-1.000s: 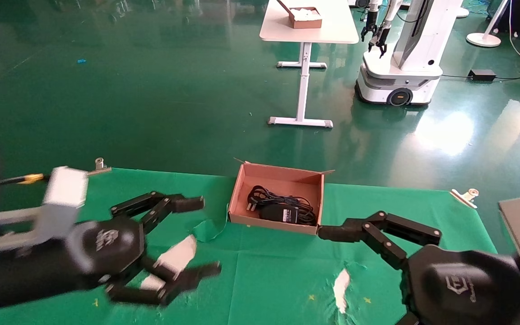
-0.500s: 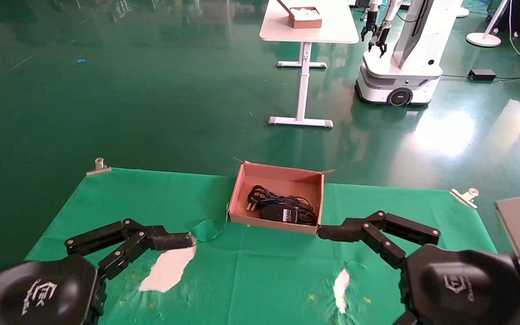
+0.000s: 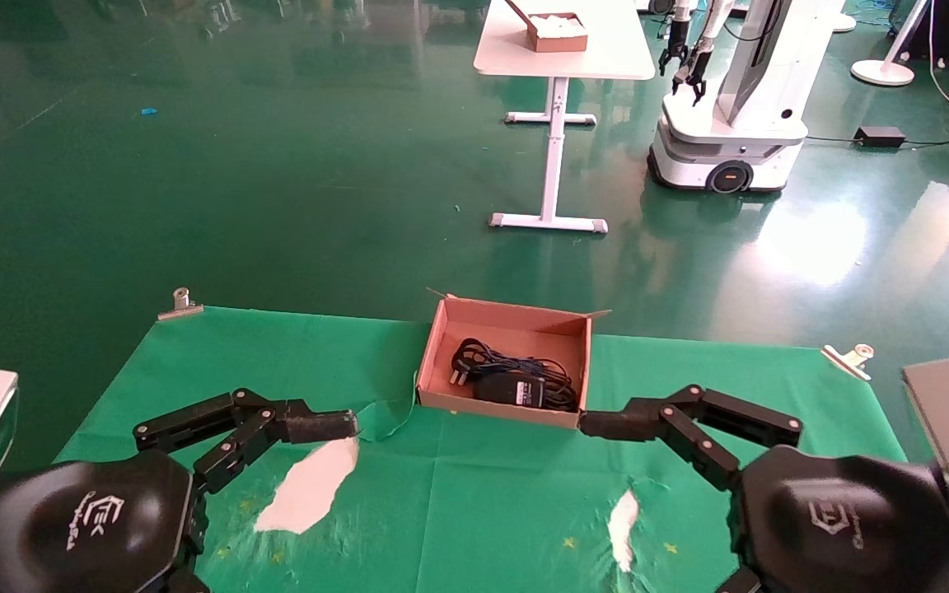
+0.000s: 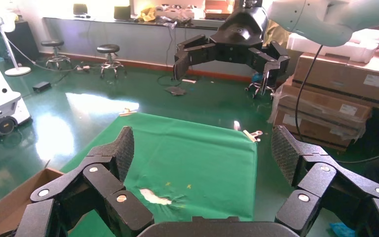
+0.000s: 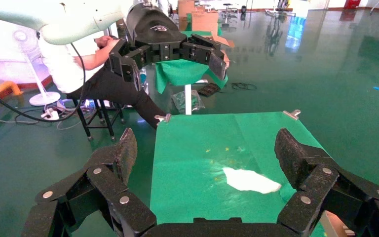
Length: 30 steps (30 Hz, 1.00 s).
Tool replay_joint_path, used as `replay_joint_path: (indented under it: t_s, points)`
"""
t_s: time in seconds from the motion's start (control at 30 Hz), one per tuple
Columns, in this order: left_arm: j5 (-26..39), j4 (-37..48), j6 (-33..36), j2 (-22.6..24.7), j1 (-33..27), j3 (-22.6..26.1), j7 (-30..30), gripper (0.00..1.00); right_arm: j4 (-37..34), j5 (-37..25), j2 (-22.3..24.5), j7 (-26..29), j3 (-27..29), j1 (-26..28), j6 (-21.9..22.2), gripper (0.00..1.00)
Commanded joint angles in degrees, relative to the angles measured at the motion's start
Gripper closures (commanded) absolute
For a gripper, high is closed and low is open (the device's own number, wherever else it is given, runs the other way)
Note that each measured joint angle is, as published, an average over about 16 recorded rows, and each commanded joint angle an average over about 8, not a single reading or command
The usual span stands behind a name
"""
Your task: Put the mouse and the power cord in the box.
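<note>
The brown cardboard box [image 3: 435,346] stands at the far middle of the green table. Inside it lies the power cord [image 3: 468,358], black loops with a pronged plug. Beside the cord, toward the box's near wall, sits the mouse [image 3: 511,387], a black body tangled among the cables. My left gripper [image 4: 202,148] hovers open and empty over the table's near left. One of its fingers [image 3: 318,427] points toward the box. My right gripper [image 5: 206,145] is open and empty at the near right. Its upper finger [image 3: 610,424] ends just beside the box's near right corner.
The green cloth [image 3: 483,494] has white tears [image 3: 310,486] [image 3: 623,519] and a raised fold [image 3: 380,416] left of the box. Metal clips [image 3: 180,301] [image 3: 849,358] hold its far corners. On the floor beyond stand a white table [image 3: 561,58] and another robot [image 3: 730,107].
My left arm has drawn back from the middle left of the table to the near left corner, and only one finger now shows from above. The right arm has not moved.
</note>
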Motion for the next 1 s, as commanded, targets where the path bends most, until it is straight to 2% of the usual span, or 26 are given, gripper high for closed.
replay_joint_path:
  t_s: [0.03,1.0]
  points:
    - [0.1,0.1,-0.1,0.1,-0.1,0.1,0.0,0.0,0.0,0.0,0.0,0.0,0.0,0.0,0.0,0.0]
    - [0.4,0.5,-0.6,0.3,-0.4,0.5,0.1,0.0,0.0,-0.1,0.0,0.0,0.0,0.0,0.1,0.0]
